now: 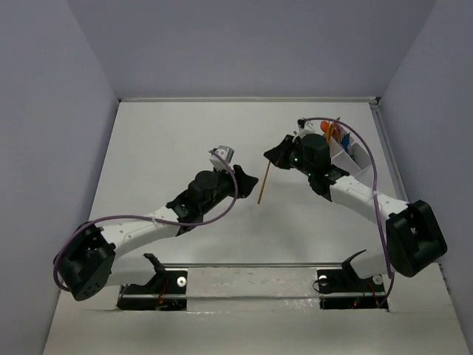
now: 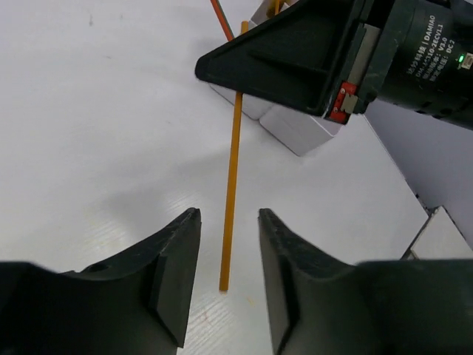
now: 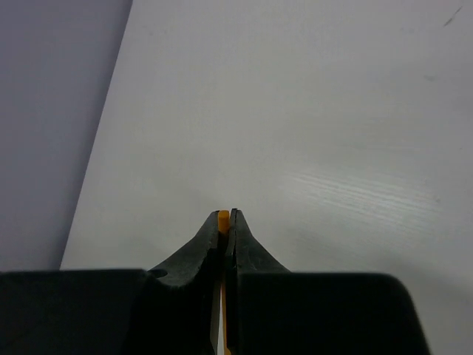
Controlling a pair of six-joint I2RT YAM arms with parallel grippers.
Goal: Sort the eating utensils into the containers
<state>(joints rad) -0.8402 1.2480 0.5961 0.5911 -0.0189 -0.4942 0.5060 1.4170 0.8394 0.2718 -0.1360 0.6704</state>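
My right gripper (image 1: 275,157) is shut on the top end of a thin orange utensil (image 1: 262,183); its tip shows between the closed fingertips in the right wrist view (image 3: 224,218). The utensil (image 2: 233,148) hangs down as a long orange stick, its lower end well above the white table. My left gripper (image 2: 228,216) is open, its two fingers on either side of the stick's lower part without touching it. The white divided container (image 1: 346,153) stands behind the right arm, holding orange and blue utensils. It also shows in the left wrist view (image 2: 295,127).
A red utensil (image 2: 219,18) sticks out near the container. The white table (image 1: 170,148) is walled by grey panels on three sides. Both arm bases sit at the near edge.
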